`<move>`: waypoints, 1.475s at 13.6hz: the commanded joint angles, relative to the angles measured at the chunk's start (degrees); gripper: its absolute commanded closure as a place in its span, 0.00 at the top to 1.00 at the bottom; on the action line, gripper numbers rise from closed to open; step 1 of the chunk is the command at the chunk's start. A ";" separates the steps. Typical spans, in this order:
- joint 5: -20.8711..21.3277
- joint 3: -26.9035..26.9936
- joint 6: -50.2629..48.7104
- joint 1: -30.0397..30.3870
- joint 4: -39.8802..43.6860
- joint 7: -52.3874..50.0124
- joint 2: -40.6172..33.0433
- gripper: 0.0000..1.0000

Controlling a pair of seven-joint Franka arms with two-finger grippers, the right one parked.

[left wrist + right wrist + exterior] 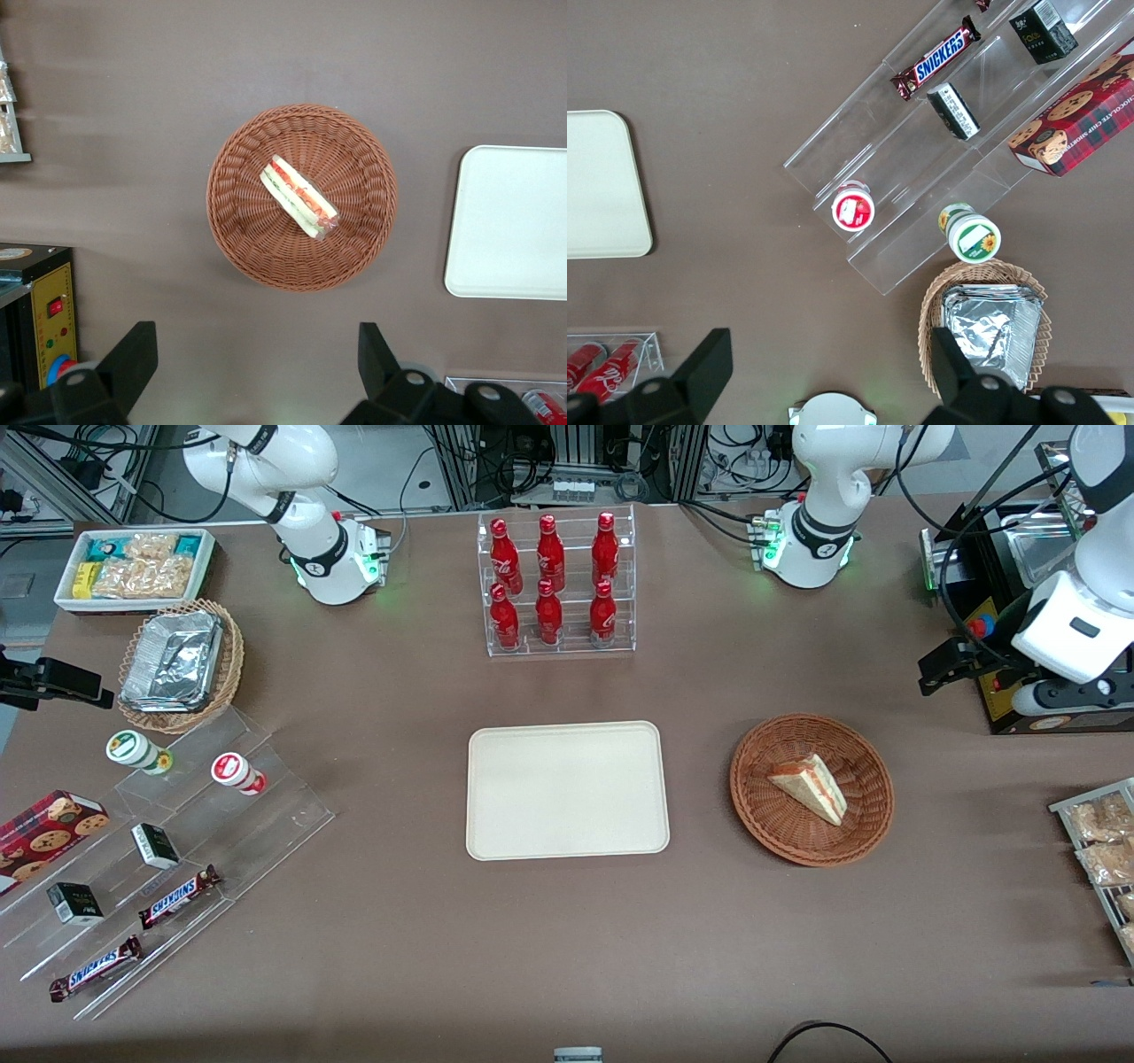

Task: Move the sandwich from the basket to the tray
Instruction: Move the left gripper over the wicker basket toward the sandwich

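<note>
A: Progress so far?

B: None to speak of. All 3 steps left, by the look of it: reach, grasp, carry across.

A: Starting with the biggest piece?

B: Tray (567, 790), bare, mid-table, waiting. Then basket (811, 788), just beside it toward the working arm's end, apart from the tray, not touching.

A: And inside?

B: Sandwich (811, 786), lying in the basket, red and green filling showing along one edge. Untouched.

A: Gripper?

B: Gripper (257, 354) up high, well clear of the basket, looking down on it. Jaws spread wide, holding nothing. Needs lowering over the sandwich before any closing.
</note>
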 commanded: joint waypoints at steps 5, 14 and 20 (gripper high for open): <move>0.47 -1.86 -1.17 -0.33 1.49 0.04 3.05 1.00; 0.20 -1.95 18.56 -2.08 -15.45 -0.93 7.45 1.00; 0.55 -1.86 34.94 -3.31 -24.52 -10.48 10.44 1.00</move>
